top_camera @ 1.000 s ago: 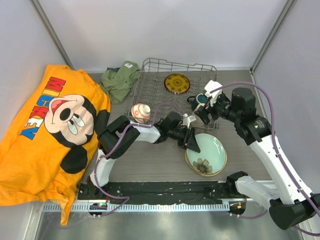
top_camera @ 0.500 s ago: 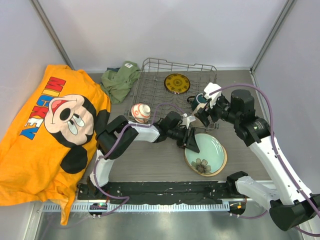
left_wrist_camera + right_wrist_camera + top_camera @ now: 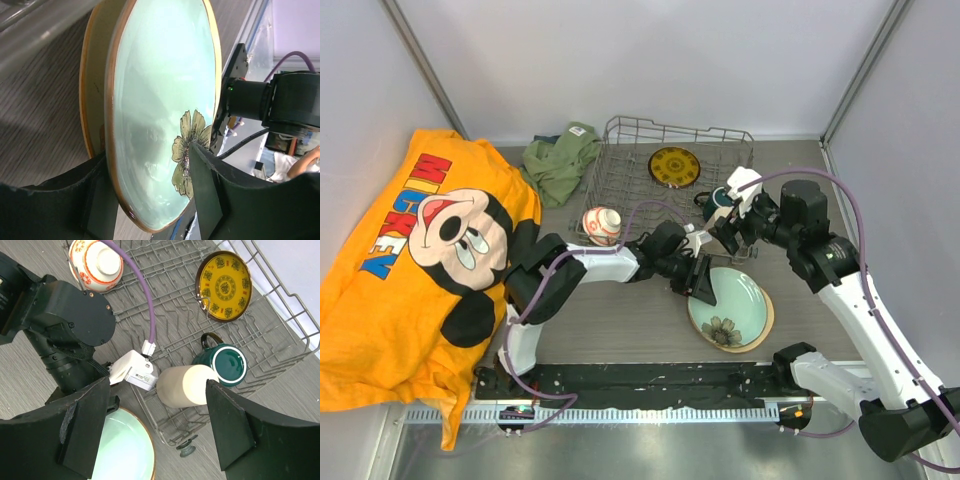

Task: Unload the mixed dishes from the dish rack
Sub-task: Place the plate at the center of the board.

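Left pincer (image 3: 147,157): its two fingers stand on each side of the edge of the pale green glazed plate (image 3: 160,95). I cannot tell if they pinch it or sit loose.
Right pincer (image 3: 155,390): spread wide, holding nothing, above the beige cup with no handle (image 3: 185,385).
Green plate: out of the grey wire dish rack (image 3: 625,175), lying on a cream plate (image 3: 92,85) on the grey wood-look table (image 3: 620,320).
Handling: I think it is hard, smooth, slippery and easy to chip, so take it by the rim.
Left wrist view: only this one shows the rim between the fingers.
Top view: only this one shows both plates lying flat.
Right wrist view: shows the cup, dark teal mug (image 3: 227,365) and small yellow patterned plate (image 3: 223,285) in the rack.
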